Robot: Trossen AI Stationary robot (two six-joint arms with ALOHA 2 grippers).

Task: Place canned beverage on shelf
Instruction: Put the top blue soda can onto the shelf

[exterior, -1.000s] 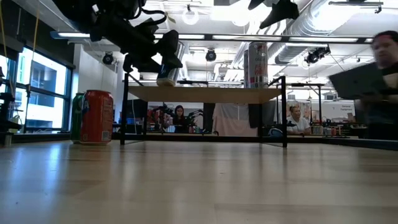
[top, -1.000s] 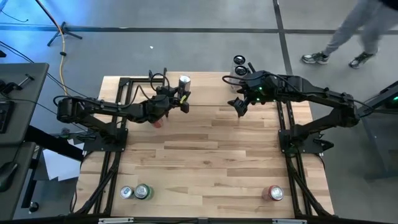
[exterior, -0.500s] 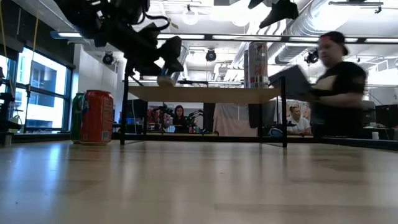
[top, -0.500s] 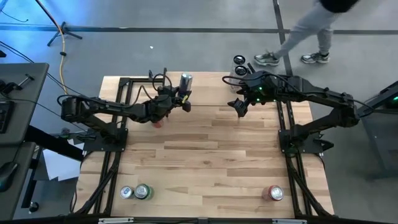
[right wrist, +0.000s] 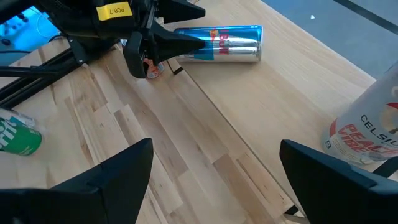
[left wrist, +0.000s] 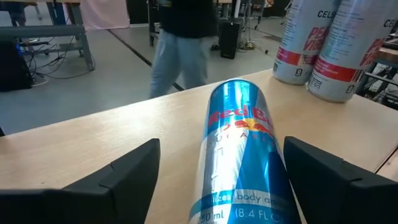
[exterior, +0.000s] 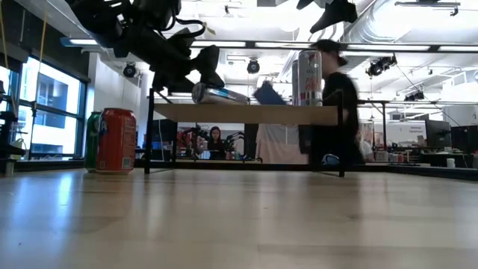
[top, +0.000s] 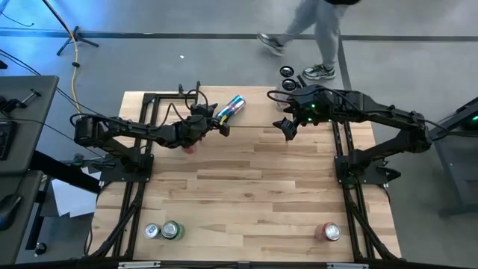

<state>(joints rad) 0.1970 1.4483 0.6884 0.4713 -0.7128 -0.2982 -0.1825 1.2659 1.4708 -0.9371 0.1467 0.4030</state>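
Observation:
A blue and silver canned beverage (left wrist: 239, 155) lies on its side on the shelf (top: 254, 112), a light-wood board on black legs at the table's far edge; it also shows in the low view (exterior: 218, 94) and the high view (top: 232, 107). My left gripper (left wrist: 217, 180) is open and nearly level. Its fingers stand on either side of the can's near end, with a gap on one side only. My right gripper (right wrist: 211, 180) is open and empty, in the air over the shelf's right part (top: 287, 128).
Two tall white cans (left wrist: 323, 43) stand upright on the shelf's far right (exterior: 308, 78). A silver can (top: 152, 231), a green can (top: 172, 230) and a red can (top: 329, 232) stand near the table's front edge. A person (top: 317, 30) walks behind the table.
The canned beverage stood upright between my left gripper's fingers. It has tipped over and now lies on its side on the shelf, one end pointing to the far right. My left gripper has let go of it and stayed in place. A person has walked leftward past the table's far side.

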